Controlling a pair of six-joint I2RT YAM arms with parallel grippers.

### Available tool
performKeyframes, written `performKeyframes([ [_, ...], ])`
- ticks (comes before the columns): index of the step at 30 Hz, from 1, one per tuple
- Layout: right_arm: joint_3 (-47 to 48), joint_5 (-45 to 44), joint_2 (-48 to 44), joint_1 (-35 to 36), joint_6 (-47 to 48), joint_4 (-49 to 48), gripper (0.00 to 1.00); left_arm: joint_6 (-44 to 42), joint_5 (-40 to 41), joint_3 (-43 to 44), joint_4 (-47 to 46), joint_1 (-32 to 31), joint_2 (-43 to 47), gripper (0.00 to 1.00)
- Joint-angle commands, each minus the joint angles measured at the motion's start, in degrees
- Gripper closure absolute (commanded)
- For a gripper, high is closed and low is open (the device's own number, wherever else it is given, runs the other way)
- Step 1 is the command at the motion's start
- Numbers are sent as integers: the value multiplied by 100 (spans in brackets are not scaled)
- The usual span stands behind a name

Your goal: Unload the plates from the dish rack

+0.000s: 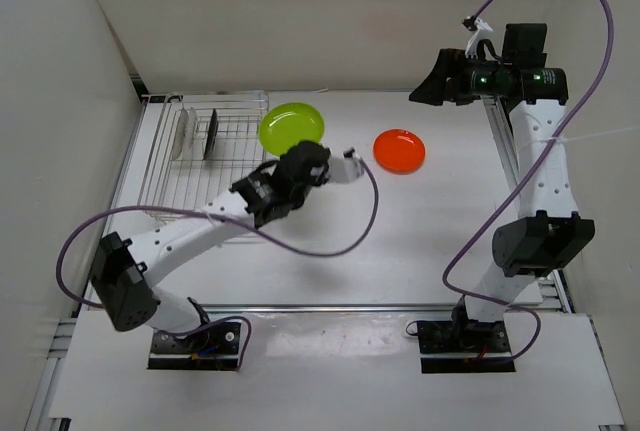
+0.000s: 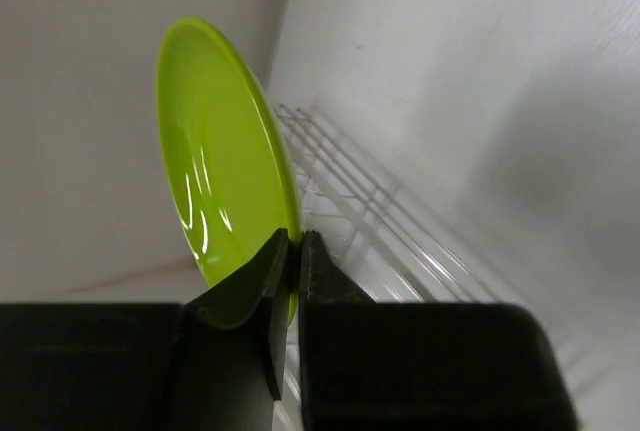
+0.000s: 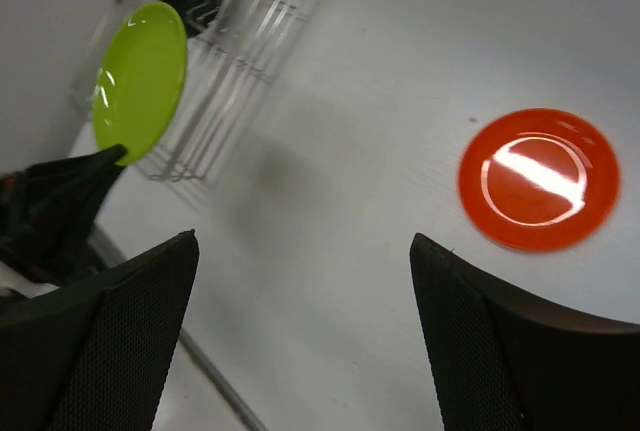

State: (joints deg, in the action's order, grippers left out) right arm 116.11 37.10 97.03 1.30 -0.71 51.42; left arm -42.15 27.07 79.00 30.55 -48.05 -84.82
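Observation:
The lime green plate (image 1: pixel 292 125) hangs in the air just right of the dish rack (image 1: pixel 165 166), pinched at its lower rim by my left gripper (image 1: pixel 283 156), which is shut on it. In the left wrist view the plate (image 2: pixel 215 181) stands on edge between the closed tips of the gripper (image 2: pixel 296 241). The orange plate (image 1: pixel 399 150) lies flat on the table. A black plate (image 1: pixel 211 133) and a clear plate (image 1: pixel 183 136) stand upright in the rack. My right gripper (image 1: pixel 428 89) hovers high at the back right, open and empty (image 3: pixel 300 251), above the orange plate (image 3: pixel 538 178).
The rack's wire side (image 2: pixel 370 211) runs close behind the green plate. White walls enclose the table at the left and back. A purple cable (image 1: pixel 340 241) loops over the table beside the left arm. A metal rail (image 1: pixel 505 151) edges the table on the right.

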Motion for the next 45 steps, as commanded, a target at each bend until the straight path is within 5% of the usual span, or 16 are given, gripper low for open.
performKeyframes([
  [1,175,1998,211,-244,-360,79,11,-2931,1951,-1145,-2628,-572,694,88],
  [8,-45,2310,272,-17,87,219,11,-5538,1214,-3020,-4688,-1988,1661,88],
  [21,-493,1598,70,1029,467,343,20,-4698,1248,-1951,-4050,-2393,906,88],
  [29,-151,370,17,786,-156,-130,16,-4143,1310,-1730,-3302,-2393,896,88],
  [45,-151,1177,-132,871,220,184,14,-3721,1257,-1547,-2958,-2446,616,88],
])
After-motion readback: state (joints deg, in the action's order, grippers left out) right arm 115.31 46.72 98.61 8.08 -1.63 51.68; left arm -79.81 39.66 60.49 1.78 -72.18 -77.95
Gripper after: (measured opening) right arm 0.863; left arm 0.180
